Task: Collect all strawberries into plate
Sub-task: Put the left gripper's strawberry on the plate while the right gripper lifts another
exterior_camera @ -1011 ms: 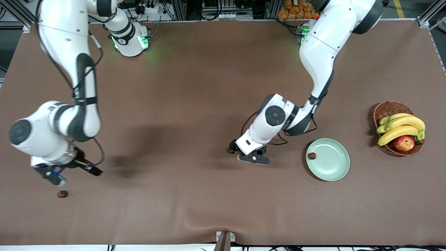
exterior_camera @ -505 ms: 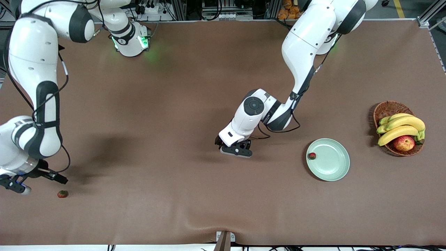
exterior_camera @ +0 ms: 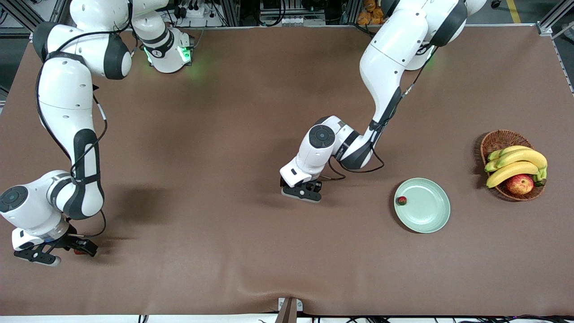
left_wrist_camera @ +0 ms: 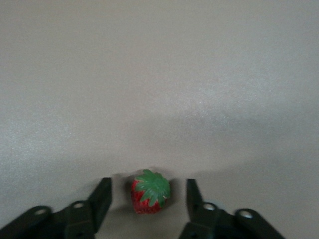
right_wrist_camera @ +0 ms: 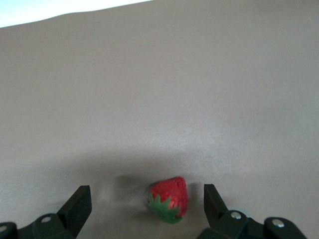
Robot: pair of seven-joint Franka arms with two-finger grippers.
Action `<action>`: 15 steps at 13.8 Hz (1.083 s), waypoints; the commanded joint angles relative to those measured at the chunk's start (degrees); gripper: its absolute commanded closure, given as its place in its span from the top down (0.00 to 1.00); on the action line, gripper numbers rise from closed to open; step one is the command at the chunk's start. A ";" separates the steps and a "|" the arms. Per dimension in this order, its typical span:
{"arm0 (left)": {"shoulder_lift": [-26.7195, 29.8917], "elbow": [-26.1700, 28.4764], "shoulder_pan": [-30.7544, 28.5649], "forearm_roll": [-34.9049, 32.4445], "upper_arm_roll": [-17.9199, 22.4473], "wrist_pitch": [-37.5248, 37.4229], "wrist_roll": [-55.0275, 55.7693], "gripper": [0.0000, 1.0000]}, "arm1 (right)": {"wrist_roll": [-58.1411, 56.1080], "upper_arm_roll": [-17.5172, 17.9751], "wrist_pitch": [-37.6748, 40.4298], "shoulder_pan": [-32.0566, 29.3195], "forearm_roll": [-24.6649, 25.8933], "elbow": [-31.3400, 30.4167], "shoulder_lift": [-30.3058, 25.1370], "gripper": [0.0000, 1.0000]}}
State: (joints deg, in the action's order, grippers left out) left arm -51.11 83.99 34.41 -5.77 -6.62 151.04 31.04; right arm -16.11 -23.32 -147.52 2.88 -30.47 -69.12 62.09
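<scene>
A strawberry (left_wrist_camera: 149,192) lies on the brown table between the fingers of my left gripper (left_wrist_camera: 148,182), with a small gap on each side; the gripper is open and low near the table's middle (exterior_camera: 301,192). A second strawberry (right_wrist_camera: 169,199) lies between the wide-open fingers of my right gripper (right_wrist_camera: 147,189), which is down at the right arm's end of the table (exterior_camera: 54,252), near the front edge. A third strawberry (exterior_camera: 402,200) rests in the mint-green plate (exterior_camera: 428,213), close to its rim.
A wicker basket (exterior_camera: 493,140) with bananas (exterior_camera: 515,163) and an apple (exterior_camera: 520,184) stands toward the left arm's end, past the plate. A ripple in the table cover (exterior_camera: 264,291) runs along the front edge.
My right gripper has swung over and come down around the strawberry near the front edge. My left gripper has shifted a little toward the right arm's end, and its fingers have narrowed around its strawberry.
</scene>
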 commanded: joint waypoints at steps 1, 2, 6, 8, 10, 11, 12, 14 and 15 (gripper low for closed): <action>-1.01 -1.55 0.48 -1.62 0.64 0.57 0.25 0.58 | -3.14 0.73 -1.46 -1.82 0.68 2.94 1.98 1.00; -1.10 -1.55 0.57 -1.62 0.64 0.57 0.25 0.46 | -3.14 0.73 -1.46 -1.82 0.68 2.85 1.98 1.00; -0.40 -1.55 0.57 -1.70 0.64 0.57 0.60 0.00 | -2.44 0.82 -1.46 -1.38 0.07 2.41 1.55 0.89; 1.00 -1.12 -0.57 -1.79 0.64 -0.39 0.42 0.00 | -2.35 0.82 -1.46 -1.12 0.06 1.19 0.32 0.83; 2.67 -0.67 -2.50 -1.88 0.64 -4.33 -0.36 0.00 | -2.53 0.82 -1.46 -1.03 0.06 0.57 -0.04 0.83; 3.72 -0.41 -3.46 -1.88 0.64 -6.01 -2.28 0.00 | -2.61 0.82 -1.46 -1.12 0.06 0.31 -0.04 0.83; 5.39 0.81 -4.86 -1.88 0.64 -7.94 -4.65 0.00 | -2.70 0.82 -1.46 -1.12 0.06 0.22 -0.04 0.83; 10.21 5.80 -9.25 -1.88 0.47 -9.45 -10.62 0.00 | -2.70 0.90 -1.46 -1.12 -0.02 -0.66 -0.04 0.83; 13.02 9.66 -11.27 -1.88 0.29 -9.63 -13.61 0.00 | -2.70 0.91 -1.46 -0.86 -0.02 -1.80 -0.65 0.83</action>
State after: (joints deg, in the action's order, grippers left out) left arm -45.56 84.61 27.17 -5.91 -5.62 142.54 21.74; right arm -17.71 -23.25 -148.31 2.29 -30.48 -68.70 62.71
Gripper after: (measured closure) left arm 0.687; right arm 0.167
